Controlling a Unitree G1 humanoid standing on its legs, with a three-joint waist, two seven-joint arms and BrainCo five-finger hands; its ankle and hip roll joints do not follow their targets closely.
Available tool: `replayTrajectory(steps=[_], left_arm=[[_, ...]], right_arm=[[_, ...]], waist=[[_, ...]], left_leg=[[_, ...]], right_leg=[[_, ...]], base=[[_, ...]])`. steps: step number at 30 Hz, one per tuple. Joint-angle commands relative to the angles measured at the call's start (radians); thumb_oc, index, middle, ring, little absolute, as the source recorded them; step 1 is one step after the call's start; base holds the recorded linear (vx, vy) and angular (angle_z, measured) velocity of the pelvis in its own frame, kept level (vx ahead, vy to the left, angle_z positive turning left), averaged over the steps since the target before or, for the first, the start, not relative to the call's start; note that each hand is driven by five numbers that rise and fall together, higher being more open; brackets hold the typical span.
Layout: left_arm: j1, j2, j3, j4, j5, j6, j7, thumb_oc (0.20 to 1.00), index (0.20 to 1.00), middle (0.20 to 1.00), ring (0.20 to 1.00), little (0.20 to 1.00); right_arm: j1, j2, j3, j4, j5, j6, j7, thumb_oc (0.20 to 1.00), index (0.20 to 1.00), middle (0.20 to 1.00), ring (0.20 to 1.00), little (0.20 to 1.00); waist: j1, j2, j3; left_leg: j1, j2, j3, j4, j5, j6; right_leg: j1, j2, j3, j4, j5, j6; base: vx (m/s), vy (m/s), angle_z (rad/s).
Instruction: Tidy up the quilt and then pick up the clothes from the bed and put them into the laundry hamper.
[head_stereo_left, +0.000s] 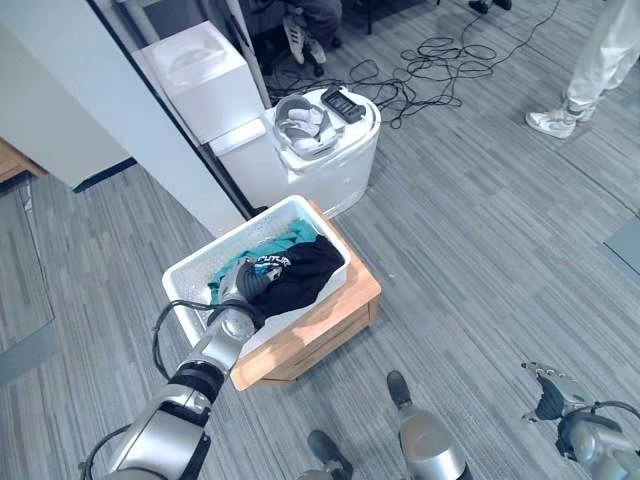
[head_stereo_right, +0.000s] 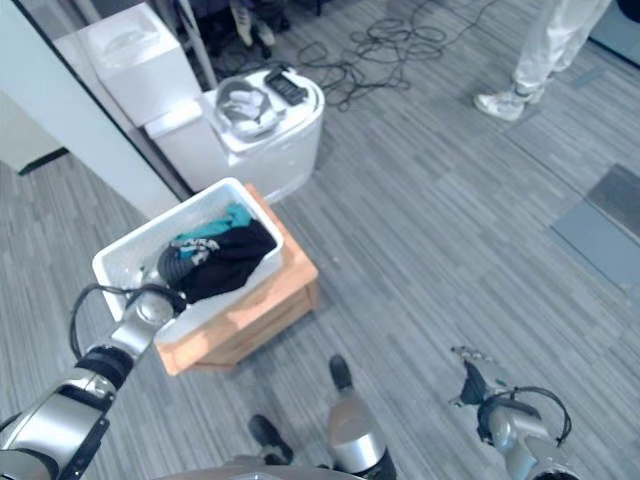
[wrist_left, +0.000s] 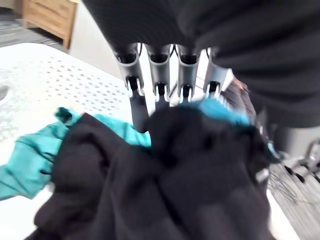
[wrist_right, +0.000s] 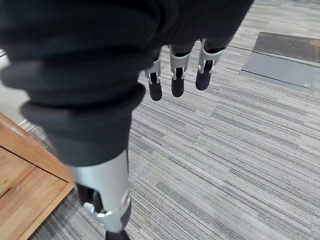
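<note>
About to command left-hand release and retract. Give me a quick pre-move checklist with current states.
1. Black garment inside the white hamper: ok, part drapes toward the rim.
2. Teal garment in hamper: ok.
3. Left hand over the hamper: ok.
4. Left hand's grip on the black garment: cannot tell, fingers reach into the cloth.
5. Hamper seated on the wooden stand: ok.
6. Right hand empty, away from the hamper: ok.

Our left robot hand (head_stereo_left: 238, 287) rests on black clothes (head_stereo_left: 298, 272) in the white hamper (head_stereo_left: 190, 268); teal cloth (head_stereo_left: 285, 240) lies beneath; our right robot hand (head_stereo_left: 549, 393) hangs over the floor (head_stereo_left: 480, 220).
</note>
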Motion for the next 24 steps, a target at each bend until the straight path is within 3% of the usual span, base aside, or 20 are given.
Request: replayTrajectory(steps=[1, 8, 11, 14, 18, 19, 24], left_arm=[[-0.118, 0.073, 0.037, 0.020, -0.067, -0.020, 0.041, 1.000, 1.000, 1.000, 1.000, 1.000], [0.005, 0.151, 0.181, -0.120, -0.202, -0.100, 0.170, 1.000, 1.000, 1.000, 1.000, 1.000], [0.092, 0.158, 0.228, -0.140, -0.208, -0.101, 0.185, 1.000, 1.000, 1.000, 1.000, 1.000], [0.224, 0.119, 0.255, -0.119, -0.210, -0.099, 0.138, 1.000, 1.000, 1.000, 1.000, 1.000], [0.347, 0.047, 0.279, -0.025, -0.229, -0.083, 0.078, 1.000, 1.000, 1.000, 1.000, 1.000], [0.405, -0.004, 0.279, 0.078, -0.229, -0.069, 0.049, 1.000, 1.000, 1.000, 1.000, 1.000], [0.449, -0.076, 0.215, 0.340, -0.102, -0.006, 0.025, 1.000, 1.000, 1.000, 1.000, 1.000]], right_arm=[[-0.042, -0.003, 0.003, 0.012, 0.040, 0.010, -0.016, 1.000, 1.000, 1.000, 1.000, 1.000], [-0.009, 0.068, -0.007, 0.098, 0.130, 0.014, -0.021, 1.000, 1.000, 1.000, 1.000, 1.000], [-0.013, 0.111, -0.003, 0.164, 0.156, 0.019, -0.015, 1.000, 1.000, 1.000, 1.000, 1.000], [-0.034, 0.156, -0.010, 0.239, 0.191, 0.027, -0.011, 1.000, 1.000, 1.000, 1.000, 1.000], [-0.068, 0.210, -0.027, 0.323, 0.240, 0.037, -0.007, 1.000, 1.000, 1.000, 1.000, 1.000], [-0.099, 0.253, -0.043, 0.387, 0.288, 0.046, -0.011, 1.000, 1.000, 1.000, 1.000, 1.000], [-0.184, 0.349, -0.032, 0.532, 0.379, 0.064, -0.009, 1.000, 1.000, 1.000, 1.000, 1.000]], waist=[[0.033, -0.017, -0.011], [0.099, -0.038, -0.052], [0.128, -0.048, -0.070], [0.152, -0.054, -0.087], [0.173, -0.060, -0.101], [0.184, -0.061, -0.106], [0.206, -0.061, -0.128]], left_leg=[[0.063, 0.028, -0.019, 0.003, -0.081, -0.063], [0.096, 0.033, -0.071, 0.003, -0.091, -0.066], [0.105, 0.033, -0.090, 0.003, -0.091, -0.065], [0.115, 0.032, -0.103, 0.003, -0.094, -0.062], [0.125, 0.032, -0.111, 0.003, -0.099, -0.057], [0.135, 0.030, -0.117, 0.003, -0.106, -0.053], [0.140, 0.025, -0.121, 0.003, -0.112, -0.044]], right_leg=[[0.007, -0.076, -0.021, 0.002, -0.120, 0.135], [0.073, -0.073, -0.059, 0.002, -0.136, 0.130], [0.096, -0.072, -0.071, 0.002, -0.139, 0.125], [0.112, -0.072, -0.077, 0.002, -0.143, 0.122], [0.127, -0.071, -0.079, 0.002, -0.146, 0.117], [0.136, -0.072, -0.077, 0.002, -0.149, 0.115], [0.140, -0.073, -0.070, 0.002, -0.149, 0.110]], base=[[0.00, -0.060, 0.10], [0.02, -0.039, 0.20], [0.01, -0.028, 0.23], [0.02, 0.003, 0.22], [0.01, 0.019, 0.05], [0.02, 0.047, 0.03], [0.01, 0.053, -0.02]])
